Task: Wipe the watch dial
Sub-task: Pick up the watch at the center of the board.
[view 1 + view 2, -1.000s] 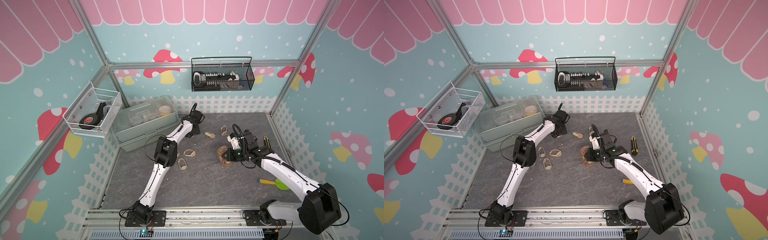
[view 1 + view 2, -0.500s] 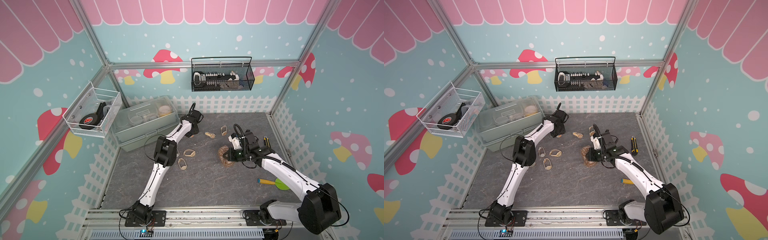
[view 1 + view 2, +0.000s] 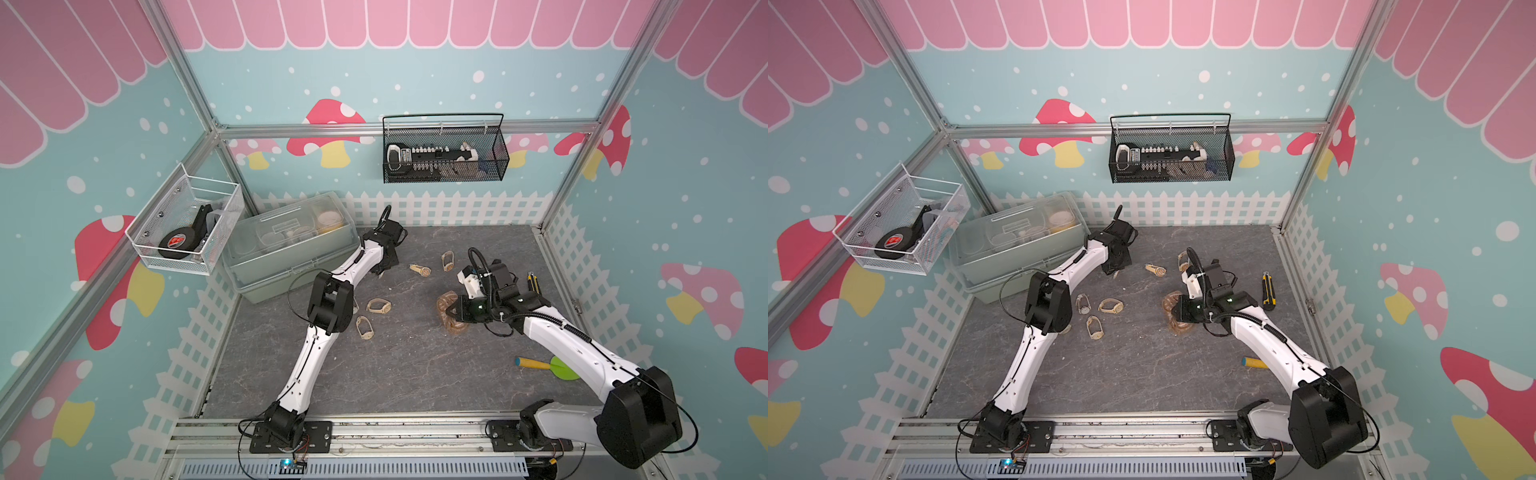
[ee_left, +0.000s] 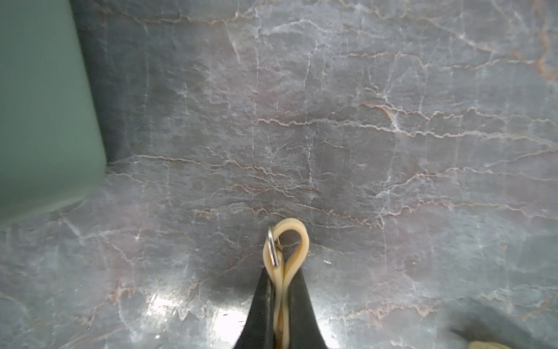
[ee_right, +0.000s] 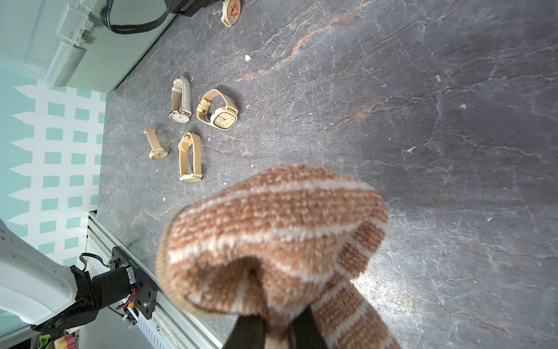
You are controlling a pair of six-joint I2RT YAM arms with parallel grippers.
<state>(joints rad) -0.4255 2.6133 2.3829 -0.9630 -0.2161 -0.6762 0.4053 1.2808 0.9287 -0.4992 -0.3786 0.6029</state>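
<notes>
My left gripper (image 4: 282, 287) is shut on the doubled cream strap of a watch (image 4: 288, 244), whose loop and metal buckle stick out past the fingertips just above the grey tabletop. The dial of this watch is hidden. In both top views that gripper (image 3: 381, 269) points down near the green box. My right gripper (image 5: 279, 329) is shut on a brown and cream striped cloth (image 5: 271, 235), bunched in front of it. A top view shows the cloth (image 3: 445, 305) low over the table's middle right.
Several more cream watches (image 3: 379, 306) lie on the table, seen close up in the right wrist view (image 5: 222, 113). A green lidded box (image 3: 291, 245) stands back left. A utility knife (image 3: 532, 282) and a yellow-handled green tool (image 3: 548, 365) lie right.
My left gripper has closed from open onto the watch strap. The right gripper stays shut on the cloth and has barely moved.
</notes>
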